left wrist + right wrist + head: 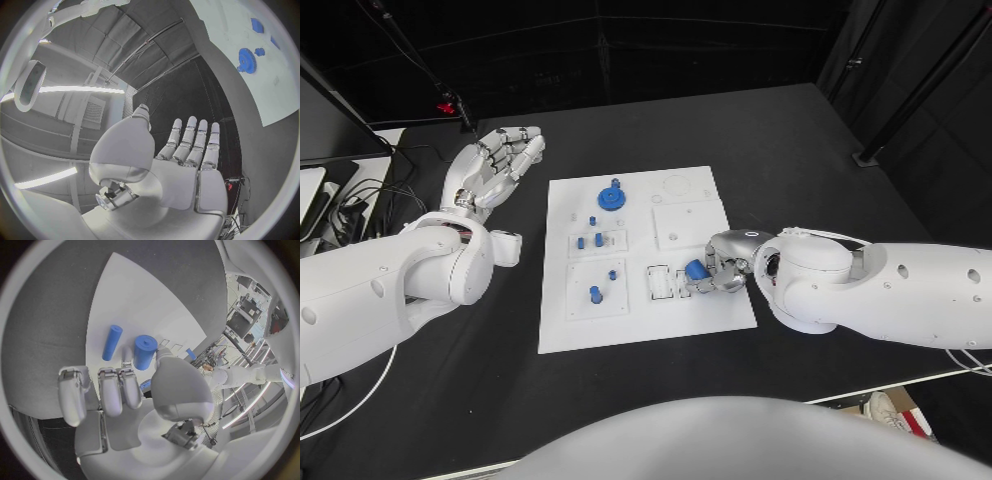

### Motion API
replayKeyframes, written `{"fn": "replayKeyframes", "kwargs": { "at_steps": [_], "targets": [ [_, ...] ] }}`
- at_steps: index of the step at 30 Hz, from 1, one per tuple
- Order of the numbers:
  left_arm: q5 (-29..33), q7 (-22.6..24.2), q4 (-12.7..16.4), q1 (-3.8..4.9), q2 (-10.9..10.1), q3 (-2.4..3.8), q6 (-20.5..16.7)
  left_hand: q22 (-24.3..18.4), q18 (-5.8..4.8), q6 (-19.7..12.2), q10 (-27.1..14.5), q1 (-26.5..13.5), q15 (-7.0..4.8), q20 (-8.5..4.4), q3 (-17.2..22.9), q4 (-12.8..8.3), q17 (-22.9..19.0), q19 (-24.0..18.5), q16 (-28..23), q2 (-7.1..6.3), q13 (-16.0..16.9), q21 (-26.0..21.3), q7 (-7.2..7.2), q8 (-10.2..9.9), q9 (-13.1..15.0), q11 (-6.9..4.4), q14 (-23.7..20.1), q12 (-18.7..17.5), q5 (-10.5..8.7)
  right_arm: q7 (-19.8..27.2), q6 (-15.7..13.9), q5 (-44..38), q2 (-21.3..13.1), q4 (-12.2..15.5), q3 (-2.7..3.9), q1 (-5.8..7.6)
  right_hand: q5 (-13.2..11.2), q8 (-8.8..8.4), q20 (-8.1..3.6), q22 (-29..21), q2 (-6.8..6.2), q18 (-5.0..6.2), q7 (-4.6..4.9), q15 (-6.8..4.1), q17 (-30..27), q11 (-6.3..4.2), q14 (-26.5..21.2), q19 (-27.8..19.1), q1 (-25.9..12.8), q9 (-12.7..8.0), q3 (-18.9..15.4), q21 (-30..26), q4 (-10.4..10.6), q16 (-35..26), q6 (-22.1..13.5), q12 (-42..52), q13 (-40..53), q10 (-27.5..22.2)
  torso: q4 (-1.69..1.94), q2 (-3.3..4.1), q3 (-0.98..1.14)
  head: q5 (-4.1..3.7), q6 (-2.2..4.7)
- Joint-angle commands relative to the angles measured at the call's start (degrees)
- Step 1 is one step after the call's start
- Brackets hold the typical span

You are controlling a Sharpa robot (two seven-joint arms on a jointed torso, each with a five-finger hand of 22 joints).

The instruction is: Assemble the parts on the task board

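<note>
The right hand pinches a blue part at its fingertips, low over the task board. Tilted, it could jam at its slot — or slip out. The left hand lies spread and empty, well off the board.

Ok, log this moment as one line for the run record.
left hand: open, off board, holding nothing | right hand: gripping blue part over task board | blue gear: on board
</note>
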Motion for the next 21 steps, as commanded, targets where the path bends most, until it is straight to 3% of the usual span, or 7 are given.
{"fn": "replayKeyframes", "kwargs": {
  "at_steps": [1,9,21],
  "targets": [
    [0.03,5.89,0.04,0.09,0.04,0.05,0.58,-0.08,-1.05,-0.33,-0.44,0.1,0.09,0.14,-0.39,0.0,-0.07,0.12,0.23,0.63,-0.05,0.35,8.33,0.24,-0.06,-0.12,-0.31,0.19,0.22,-1.22,1.38,2.29,0.09,-0.45,-0.35,-0.34,1.62,-5.51,-0.51,15.09,0.86,-0.42,-0.05,-0.43,15.09,-0.03,6.05,5.96,3.77,-25.73,0.7,0.19,-0.56,0.14,-1.25,0.15,15.08,5.86,0.04,-0.02,0.0,0.09,-0.01],
    [0.03,5.81,0.01,0.09,0.07,0.05,0.66,-0.08,-1.05,-0.33,-0.44,0.1,0.09,0.14,-0.39,0.0,-0.07,0.12,0.23,0.63,-0.05,0.35,8.33,0.24,-0.06,-0.12,-0.31,0.19,0.22,0.39,0.44,4.88,0.03,-0.33,-0.35,-0.35,3.94,-7.27,-1.35,15.09,2.19,-0.42,-1.69,-1.51,15.09,-1.48,6.05,5.96,8.71,-26.77,1.44,0.19,-0.54,0.14,-2.42,0.15,15.08,5.86,0.01,-0.01,-0.02,0.2,-0.01],
    [0.03,5.69,-0.02,0.09,0.04,0.05,0.78,-0.13,-1.06,-0.35,-0.44,0.13,0.09,0.14,-0.44,0.0,-0.11,0.08,0.27,0.66,-0.06,0.35,8.34,0.27,-0.08,-0.13,-0.3,0.24,0.24,4.03,-4.97,8.68,-0.73,0.35,-0.35,-0.36,5.09,-8.35,-1.89,15.09,3.27,-0.42,-1.85,-1.88,15.09,-1.78,6.05,5.96,13.86,-27.62,2.87,0.19,-0.83,0.14,0.13,0.15,15.08,5.86,0.02,-0.02,0.02,0.43,-0.01]
  ]
}}
